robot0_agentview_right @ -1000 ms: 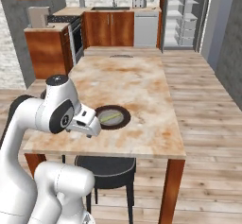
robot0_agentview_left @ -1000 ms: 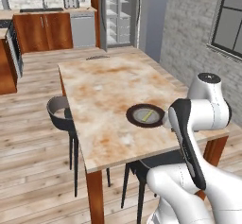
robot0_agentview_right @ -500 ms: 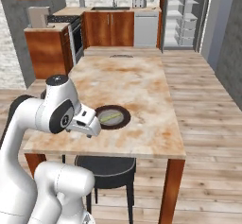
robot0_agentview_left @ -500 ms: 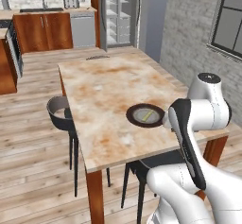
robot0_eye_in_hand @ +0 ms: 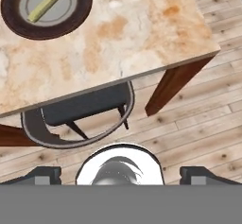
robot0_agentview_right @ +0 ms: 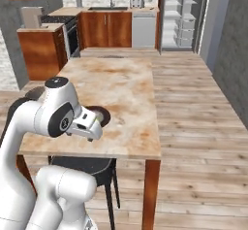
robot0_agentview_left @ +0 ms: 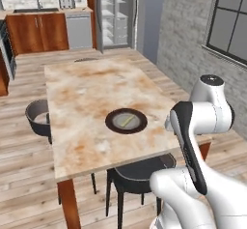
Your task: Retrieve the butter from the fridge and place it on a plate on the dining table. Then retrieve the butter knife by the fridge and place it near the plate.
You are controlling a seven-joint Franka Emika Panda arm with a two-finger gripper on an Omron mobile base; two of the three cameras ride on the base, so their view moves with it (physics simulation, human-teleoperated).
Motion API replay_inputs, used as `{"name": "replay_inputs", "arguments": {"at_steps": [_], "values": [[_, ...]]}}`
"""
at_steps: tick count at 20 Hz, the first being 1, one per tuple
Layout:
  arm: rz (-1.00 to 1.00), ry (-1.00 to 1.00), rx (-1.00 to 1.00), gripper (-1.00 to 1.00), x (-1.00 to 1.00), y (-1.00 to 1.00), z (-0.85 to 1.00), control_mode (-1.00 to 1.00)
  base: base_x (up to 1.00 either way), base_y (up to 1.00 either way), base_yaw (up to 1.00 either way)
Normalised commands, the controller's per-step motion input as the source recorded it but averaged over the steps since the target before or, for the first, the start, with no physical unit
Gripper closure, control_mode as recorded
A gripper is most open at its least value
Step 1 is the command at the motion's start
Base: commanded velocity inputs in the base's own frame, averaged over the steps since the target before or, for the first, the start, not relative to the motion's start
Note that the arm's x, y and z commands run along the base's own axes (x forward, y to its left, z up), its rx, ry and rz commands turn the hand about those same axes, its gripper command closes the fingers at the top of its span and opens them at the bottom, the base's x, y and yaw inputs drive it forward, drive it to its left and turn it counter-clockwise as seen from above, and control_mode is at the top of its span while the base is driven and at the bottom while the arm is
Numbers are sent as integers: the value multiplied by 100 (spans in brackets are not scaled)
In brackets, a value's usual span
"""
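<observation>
The butter (robot0_agentview_left: 127, 121) lies on the grey-green centre of the plate (robot0_agentview_left: 112, 126), a thin pale-yellow stick well inside the dark brown rim. In the left base view its long axis runs on a diagonal, one end toward the far right of the table (robot0_agentview_left: 82, 97) and the other toward the near left. In the hand view the butter (robot0_eye_in_hand: 46, 4) also lies slantwise across the plate (robot0_eye_in_hand: 14, 21), though that view is rolled, so its diagonal is not the room's. The plate sits near the table's near edge, a little toward the arm's side.

In the right base view the plate (robot0_agentview_right: 100, 111) is mostly hidden behind the arm's wrist and hand, so just part of the rim and grey centre shows, with a small yellow end of the butter beside the hand. The plate's upper rim is cut off by the top edge of the hand view.

The pincer (robot0_eye_in_hand: 121, 176) is released, its two dark tips standing wide apart at the bottom of the hand view with nothing between them; it hangs off the table's near edge, above a dark round stool (robot0_eye_in_hand: 80, 112) tucked under the tabletop and the wooden floor (robot0_eye_in_hand: 203, 124). A reddish-brown table leg (robot0_eye_in_hand: 172, 83) slants down beside the stool.

At the far end of the room the fridge (robot0_agentview_left: 116, 15) stands with pale shelves showing; what lies on them is too small to tell.
</observation>
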Motion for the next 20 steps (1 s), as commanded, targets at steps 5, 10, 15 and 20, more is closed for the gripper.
{"name": "replay_inputs", "arguments": {"at_steps": [5,10,15,20], "values": [[0,0,0,-100,0,0,0,100,0,-100,5],[0,0,0,-100,0,0,0,100,-9,-100,7],[0,0,0,-100,0,0,0,100,3,-100,17],[0,0,0,-100,0,0,0,100,34,-100,32]]}}
